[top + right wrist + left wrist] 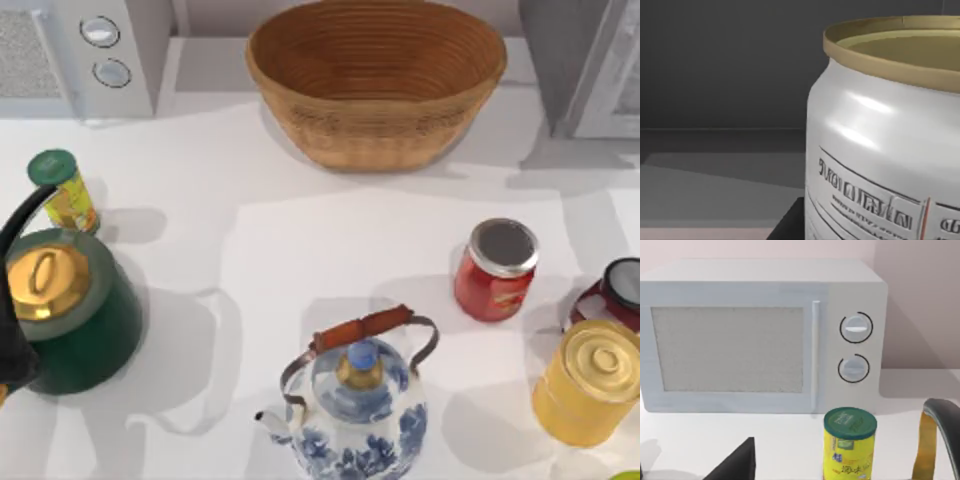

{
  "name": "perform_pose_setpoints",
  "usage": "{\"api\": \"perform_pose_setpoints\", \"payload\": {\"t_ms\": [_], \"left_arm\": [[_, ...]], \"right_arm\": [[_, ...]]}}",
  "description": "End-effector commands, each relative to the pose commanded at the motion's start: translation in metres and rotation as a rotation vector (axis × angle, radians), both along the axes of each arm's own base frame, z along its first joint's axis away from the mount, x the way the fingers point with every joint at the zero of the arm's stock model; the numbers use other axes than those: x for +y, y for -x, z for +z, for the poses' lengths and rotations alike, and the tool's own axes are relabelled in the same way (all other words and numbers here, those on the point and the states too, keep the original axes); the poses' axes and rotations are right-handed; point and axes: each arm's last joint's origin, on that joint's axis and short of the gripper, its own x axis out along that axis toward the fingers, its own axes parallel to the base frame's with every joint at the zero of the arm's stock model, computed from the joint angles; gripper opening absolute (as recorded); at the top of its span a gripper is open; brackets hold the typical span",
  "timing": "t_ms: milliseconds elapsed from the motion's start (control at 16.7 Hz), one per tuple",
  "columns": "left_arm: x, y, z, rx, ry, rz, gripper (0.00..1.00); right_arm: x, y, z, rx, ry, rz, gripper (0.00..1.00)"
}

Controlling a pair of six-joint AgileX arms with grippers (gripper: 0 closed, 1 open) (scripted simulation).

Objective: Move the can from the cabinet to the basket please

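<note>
The can is very close in the right wrist view, standing upright inside a dark grey space that I take for the inside of the cabinet, which stands at the far right corner of the bench. A dark part, probably one finger of the right claw, lies at the foot of the can, but whether this claw is open, closed or already gripping the can I cannot tell. The basket waits at the far edge of the bench, near its middle, close beside the cabinet. I think the main risk is a grip that is too low or not centred: a slim, smooth can may tilt or slip when it is pulled out, and it may knock against the door frame of the cabinet. On the way to the basket a low path could strike the basket rim. The red jar, the yellow tin and the blue-and-white teapot stand nearer the front edge, so they matter less. The left arm is parked at the left edge beside the green kettle, facing the microwave and the small yellow container; the state of its claw I also cannot tell.
</note>
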Motion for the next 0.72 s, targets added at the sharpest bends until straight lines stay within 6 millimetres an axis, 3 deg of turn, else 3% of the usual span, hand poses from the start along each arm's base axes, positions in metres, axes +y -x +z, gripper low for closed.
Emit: {"api": "perform_pose_setpoints", "payload": {"t_ms": [180, 360, 540, 720], "left_arm": [[0.0, 0.0, 0.0, 0.0, 0.0, 0.0, 1.0], [0.0, 0.0, 0.0, 0.0, 0.0, 0.0, 1.0], [0.0, 0.0, 0.0, 0.0, 0.0, 0.0, 1.0], [0.0, 0.0, 0.0, 0.0, 0.0, 0.0, 1.0]], "right_arm": [[-0.007, 0.009, -0.021, -0.006, -0.002, -0.001, 0.0], [-0.014, 0.018, -0.059, -0.002, -0.001, 0.003, 0.0], [-0.021, 0.025, -0.116, 0.02, 0.003, 0.007, 0.0], [-0.027, 0.029, -0.189, 0.052, 0.007, 0.01, 0.0]]}}
